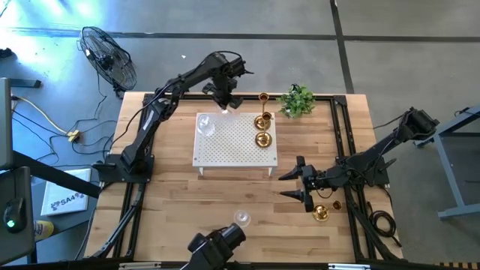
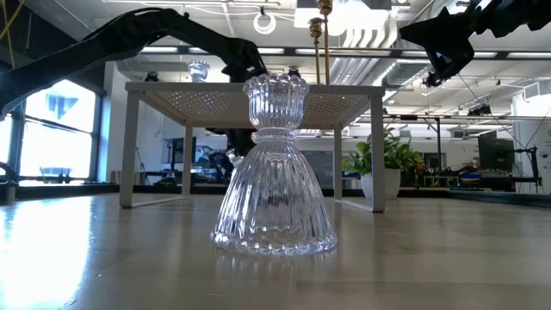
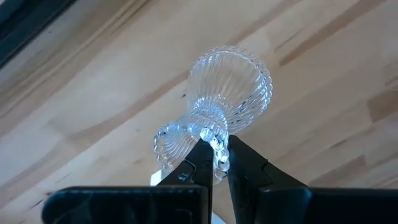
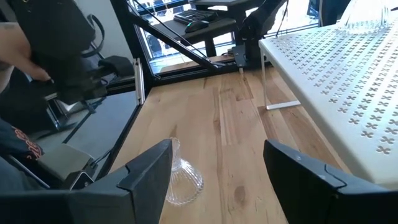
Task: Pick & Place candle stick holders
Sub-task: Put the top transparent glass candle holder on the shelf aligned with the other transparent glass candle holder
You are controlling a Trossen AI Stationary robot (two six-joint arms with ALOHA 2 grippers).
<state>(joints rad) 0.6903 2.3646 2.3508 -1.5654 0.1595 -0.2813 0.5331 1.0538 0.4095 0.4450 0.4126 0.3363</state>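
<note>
My left gripper (image 1: 223, 103) is past the far edge of the white perforated platform (image 1: 232, 154), shut on a clear glass holder (image 3: 227, 93). A second glass holder (image 1: 205, 126) and two gold holders (image 1: 262, 129) stand on the platform. A third glass holder (image 2: 274, 168) stands upright on its base near the table's near edge and also shows in the right wrist view (image 4: 181, 177). A gold holder (image 1: 321, 214) stands on the table at the near right. My right gripper (image 1: 298, 185) is open and empty just left of it. My left gripper pinches the beaded rim of the glass holder's small cup end (image 3: 216, 148) between its two fingertips. The flared base (image 3: 233, 84) points away from the fingers. The holder is lifted clear, above the bare wood; it shows below platform height in the low view (image 2: 231, 158).
A small green plant (image 1: 298, 101) stands at the far right beside the platform. A black frame (image 1: 341, 127) borders the tabletop. A camera unit (image 1: 217, 246) sits at the near edge. Bare wood lies between the platform and the near edge.
</note>
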